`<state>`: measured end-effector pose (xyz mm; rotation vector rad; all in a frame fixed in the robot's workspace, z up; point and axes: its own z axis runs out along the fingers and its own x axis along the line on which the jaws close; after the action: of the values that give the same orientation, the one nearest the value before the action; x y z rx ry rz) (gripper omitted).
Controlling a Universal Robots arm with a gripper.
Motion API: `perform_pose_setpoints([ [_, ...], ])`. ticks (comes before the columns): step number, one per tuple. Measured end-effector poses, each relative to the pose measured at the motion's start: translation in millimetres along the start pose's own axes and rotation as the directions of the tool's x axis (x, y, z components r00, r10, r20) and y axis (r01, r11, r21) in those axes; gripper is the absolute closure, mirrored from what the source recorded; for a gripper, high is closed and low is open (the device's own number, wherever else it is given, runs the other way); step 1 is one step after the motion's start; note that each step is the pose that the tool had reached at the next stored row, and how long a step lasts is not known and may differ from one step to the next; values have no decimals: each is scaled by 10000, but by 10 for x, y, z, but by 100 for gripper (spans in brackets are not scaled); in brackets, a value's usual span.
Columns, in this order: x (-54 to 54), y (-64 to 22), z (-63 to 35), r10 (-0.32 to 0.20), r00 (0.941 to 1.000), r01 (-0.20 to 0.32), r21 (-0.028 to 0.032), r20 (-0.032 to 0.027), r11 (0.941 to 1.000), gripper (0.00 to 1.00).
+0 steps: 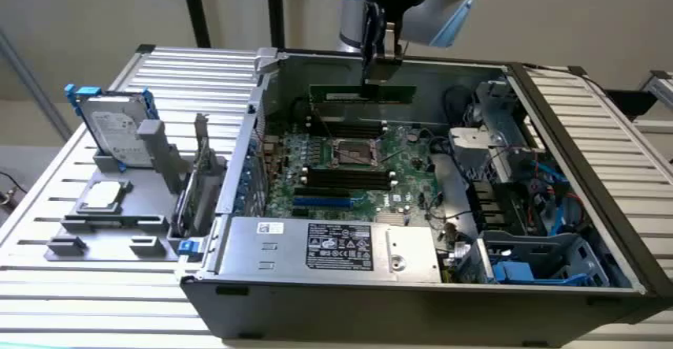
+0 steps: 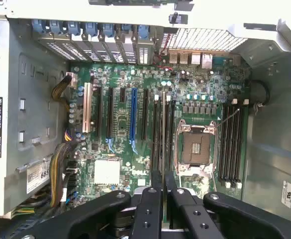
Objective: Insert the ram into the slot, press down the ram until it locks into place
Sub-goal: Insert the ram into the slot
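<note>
Hanging over the open computer case (image 1: 421,306), the gripper (image 1: 374,79) is carrying the ram (image 1: 360,94) by its top edge. The stick is being held level with its contact edge facing down, a grip that is leaving the lower edge free to meet a socket. The jaws are closing tightly on the board, with only its thin edge showing between the two black fingers (image 2: 150,199) in the wrist view.

The ram (image 2: 163,129) is being kept parallel to the black sockets, and in the wrist view it is lining up over the bank between the CPU socket (image 2: 194,147) and the blue slot (image 2: 133,114). The slot (image 2: 156,134) is lying in that bank, though exactly which one sits under the stick cannot be told. In the exterior view the ram is riding well above the motherboard (image 1: 405,148) and is touching nothing but the gripper, so the insertion is not yet made.

By count, one ram and one gripper are working here. Two banks of black memory sockets are flanking the single CPU socket. Four are showing in the bank beyond the socket, and the nearer bank appears to hold four, partly hidden by the stick. One blue slot and one white slot (image 2: 87,107) are standing among the expansion connectors.
</note>
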<state>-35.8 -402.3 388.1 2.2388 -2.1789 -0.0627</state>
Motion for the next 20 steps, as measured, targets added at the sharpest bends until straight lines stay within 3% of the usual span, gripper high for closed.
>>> perform_pose_setpoints([
  [14,0,-1,6,0,10000,0,-25,0,10000,87],
  [20,2,-4,105,1,10000,-1,-41,-3,10000,87],
])
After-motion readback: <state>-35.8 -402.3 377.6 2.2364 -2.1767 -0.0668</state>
